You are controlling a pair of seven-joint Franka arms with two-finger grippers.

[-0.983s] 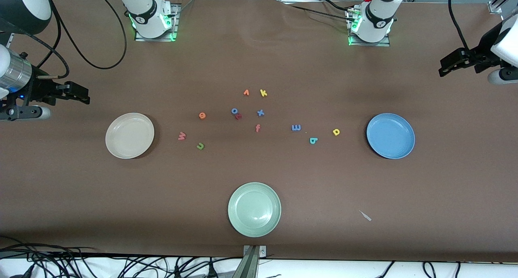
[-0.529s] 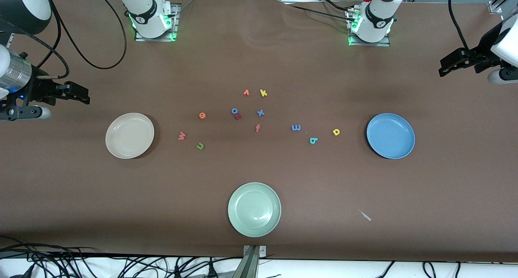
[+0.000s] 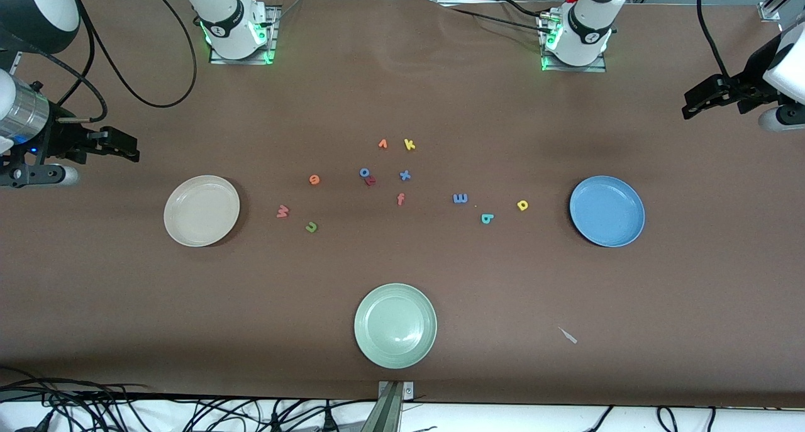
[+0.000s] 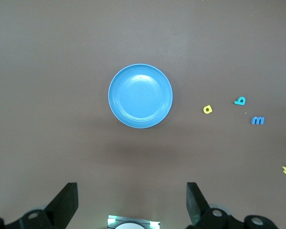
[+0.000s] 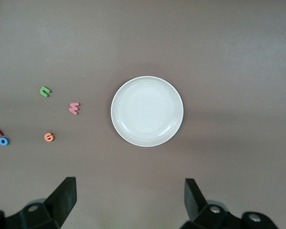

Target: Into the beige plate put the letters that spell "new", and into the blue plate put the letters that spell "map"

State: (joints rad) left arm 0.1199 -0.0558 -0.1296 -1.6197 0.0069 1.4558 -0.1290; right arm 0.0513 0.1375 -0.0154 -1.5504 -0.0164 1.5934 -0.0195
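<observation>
The beige plate lies toward the right arm's end of the table. Beside it are the salmon "w", the green "n" and the orange "e". The blue plate lies toward the left arm's end, with the yellow "a", teal "p" and light-blue "m" beside it. My right gripper hangs open and empty high over the cloth by the beige plate. My left gripper hangs open and empty by the blue plate.
A pale green plate sits near the front camera's edge. Mid-table lie an orange "v", yellow "k", blue "o", blue "x" and red-orange "f". A small white scrap lies on the cloth.
</observation>
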